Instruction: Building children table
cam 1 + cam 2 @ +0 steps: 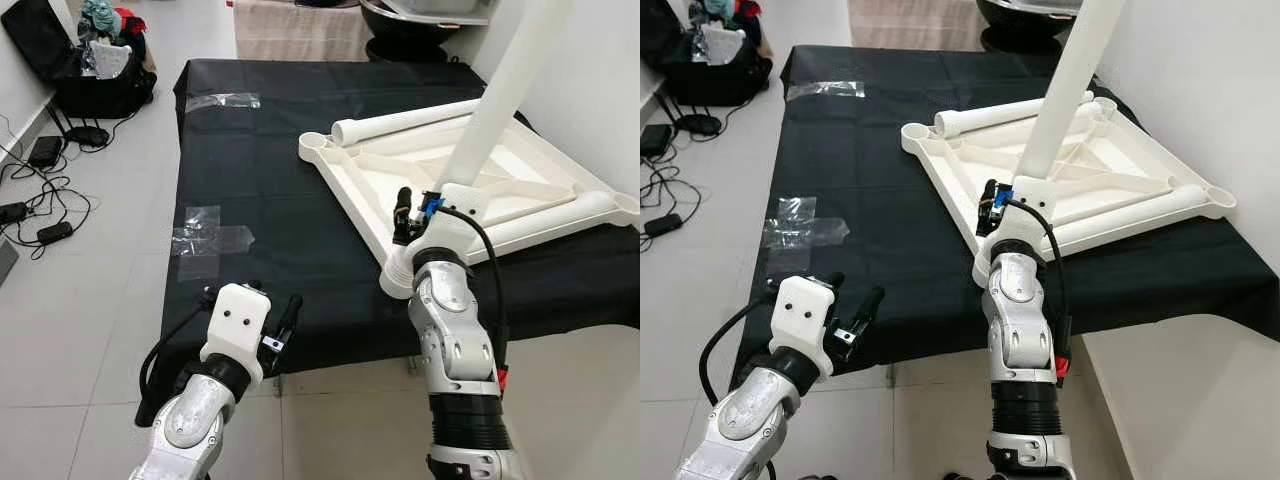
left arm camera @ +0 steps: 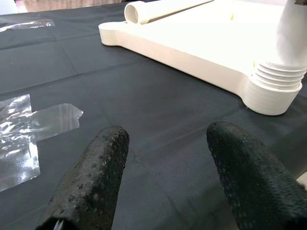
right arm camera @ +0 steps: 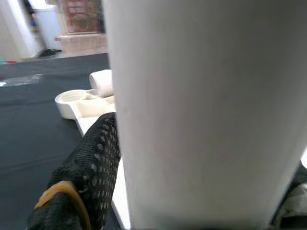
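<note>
A white plastic tabletop (image 1: 345, 195) lies upside down on a table draped in black cloth (image 1: 260, 180). A long white tube leg (image 1: 500, 90) stands in its near corner socket (image 2: 271, 91), leaning slightly. My right gripper (image 1: 425, 200) is shut on the base of this leg, one black finger (image 3: 93, 158) pressed against the tube (image 3: 201, 110). Two more legs lie on the tabletop, one along the far edge (image 1: 400, 125) and one at the right (image 1: 560, 215). My left gripper (image 2: 165, 158) hovers open and holding nothing over the cloth's front edge, left of the socket.
Crumpled clear tape (image 1: 205, 240) is stuck to the cloth near my left gripper, with another strip (image 1: 222, 100) at the far left corner. A black bag of clothes (image 1: 95, 60) and cables with adapters (image 1: 45, 200) lie on the tiled floor at left. A white wall runs along the right.
</note>
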{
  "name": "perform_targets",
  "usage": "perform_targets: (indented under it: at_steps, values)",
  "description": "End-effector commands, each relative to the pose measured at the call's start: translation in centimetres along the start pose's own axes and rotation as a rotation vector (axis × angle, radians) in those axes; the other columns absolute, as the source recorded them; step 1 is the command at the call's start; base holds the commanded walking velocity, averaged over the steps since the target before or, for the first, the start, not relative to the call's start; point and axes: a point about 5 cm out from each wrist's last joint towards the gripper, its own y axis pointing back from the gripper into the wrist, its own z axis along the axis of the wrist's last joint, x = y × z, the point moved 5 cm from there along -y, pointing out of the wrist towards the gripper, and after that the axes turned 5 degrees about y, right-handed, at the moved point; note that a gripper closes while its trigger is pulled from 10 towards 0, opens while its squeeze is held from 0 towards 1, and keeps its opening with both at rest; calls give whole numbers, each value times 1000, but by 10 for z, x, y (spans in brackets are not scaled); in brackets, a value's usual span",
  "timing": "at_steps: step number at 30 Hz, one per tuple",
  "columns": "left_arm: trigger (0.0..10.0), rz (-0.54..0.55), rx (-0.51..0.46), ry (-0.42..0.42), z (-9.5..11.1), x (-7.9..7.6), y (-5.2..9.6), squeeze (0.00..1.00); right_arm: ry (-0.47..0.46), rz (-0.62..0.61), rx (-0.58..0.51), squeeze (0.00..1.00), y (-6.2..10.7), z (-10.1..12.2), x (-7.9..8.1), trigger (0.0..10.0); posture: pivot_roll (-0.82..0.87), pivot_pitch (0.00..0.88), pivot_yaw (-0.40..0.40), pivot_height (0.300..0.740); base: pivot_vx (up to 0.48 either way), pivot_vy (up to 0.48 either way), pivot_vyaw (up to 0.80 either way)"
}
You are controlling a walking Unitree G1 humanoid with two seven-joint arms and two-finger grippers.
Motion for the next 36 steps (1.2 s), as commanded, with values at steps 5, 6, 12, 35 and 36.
perform_targets:
  at_steps: [5,6,12,35,36]
  values:
    - [10000,-9,24,13,-7,-3,1,0,-130,381,-3,0,1,2,19,10000,68,175,-109,740,0,0,0]
    - [10000,-10,24,13,-7,-3,1,0,-132,478,-1,0,3,3,20,10000,67,170,-108,740,0,0,0]
    - [10000,-14,24,16,-8,-5,1,0,-149,812,56,0,14,-1,28,10000,72,162,-111,740,0,0,0]
    - [10000,-32,30,17,-10,-7,2,0,44,661,21,0,-26,-8,27,0,81,163,-114,740,0,0,0]
    - [10000,-32,30,17,-10,-7,2,0,35,544,40,0,-31,-10,17,0,75,166,-112,740,0,0,0]
